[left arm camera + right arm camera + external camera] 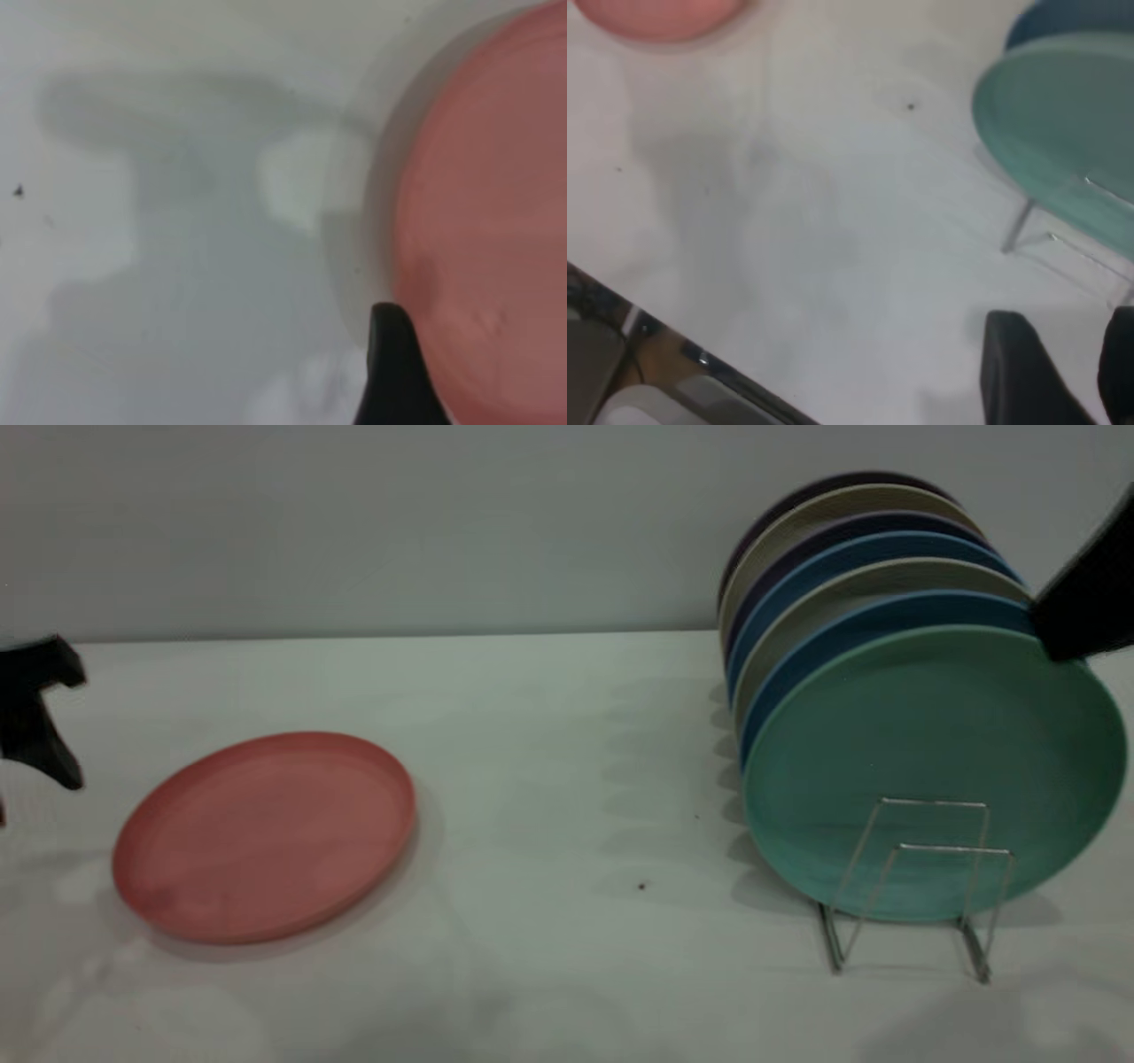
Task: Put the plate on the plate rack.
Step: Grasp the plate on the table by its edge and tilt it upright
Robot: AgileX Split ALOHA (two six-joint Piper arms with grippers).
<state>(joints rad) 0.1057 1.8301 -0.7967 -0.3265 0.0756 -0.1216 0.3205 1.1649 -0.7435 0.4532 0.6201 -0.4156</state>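
At the lower left of the exterior frame the plate (264, 835) lies flat on the white table (549, 779), untouched — the task looks to be at its opening reach. The left gripper (40, 717) hangs at the far left edge just beside the plate's rim, its dark fingers spread apart and holding nothing; in the left wrist view one fingertip (394, 372) sits right at that rim. The right gripper (1059, 376) is up at the right edge above the racked plates; it is partly open. The plate rack (917, 886), lower right, is thin silver wire with two free loop dividers in front of the teal-green plate (930, 771). The next move likely calls for a finger under the low raised rim — matte, smooth, shallow, so little to pinch.
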